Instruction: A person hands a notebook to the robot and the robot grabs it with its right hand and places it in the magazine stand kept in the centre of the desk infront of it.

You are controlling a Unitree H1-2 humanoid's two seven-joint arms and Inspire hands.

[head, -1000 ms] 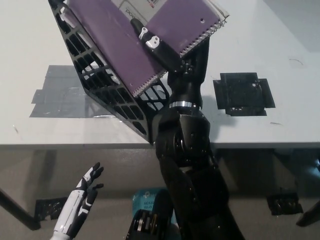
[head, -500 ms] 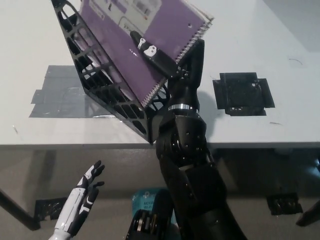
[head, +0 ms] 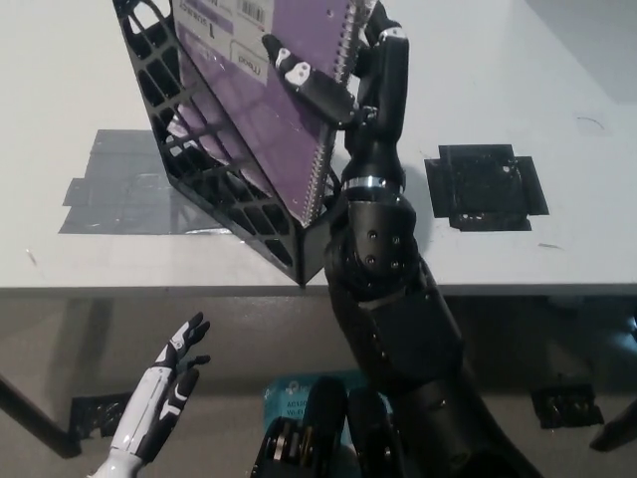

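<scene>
The black right hand (head: 333, 85) pinches the purple notebook (head: 269, 110) at 12 o'clock, partly inside the magazine stand (head: 214, 179). To do it well, it should slide the book straight down before letting go. The white left hand (head: 164, 393) rests at 7 o'clock, fingers spread

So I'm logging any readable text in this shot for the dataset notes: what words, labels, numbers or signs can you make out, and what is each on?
White label on the purple notebook, held in the right robot hand: a barcode and print, too blurred to read.
Blue item on the floor below the desk: white lettering, too small and partly hidden to read.
Nothing else carries readable text; the left robot hand rests low, open.
</scene>
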